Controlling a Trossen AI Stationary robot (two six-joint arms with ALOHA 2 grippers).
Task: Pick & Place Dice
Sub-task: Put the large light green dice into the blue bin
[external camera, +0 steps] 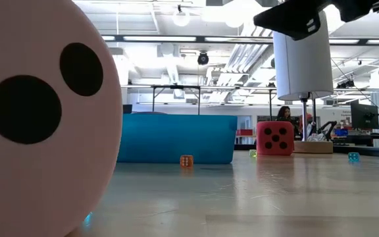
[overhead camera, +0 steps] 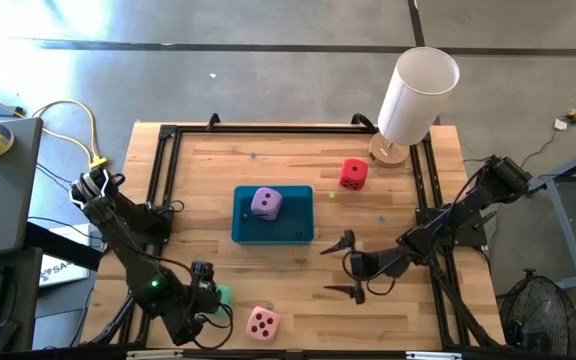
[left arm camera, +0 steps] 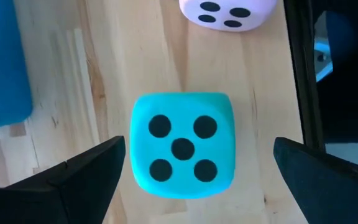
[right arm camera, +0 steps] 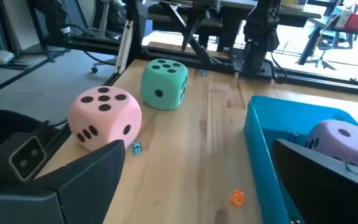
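We see bright, even overhead light; ceiling lamps [external camera: 224, 12] glare in the low view, where the close pink die [external camera: 41, 125] blurs, and shadows stay soft

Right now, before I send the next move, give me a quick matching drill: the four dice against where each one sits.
Things:
1. lilac die
2. red die
3. mint green die
4. pink die

Places:
A. below the open left gripper's fingers
B. near the white cylinder
C. inside the teal tray
D. at the table's near edge, beside the left gripper

Pairs: 1-C, 2-B, 3-A, 4-D
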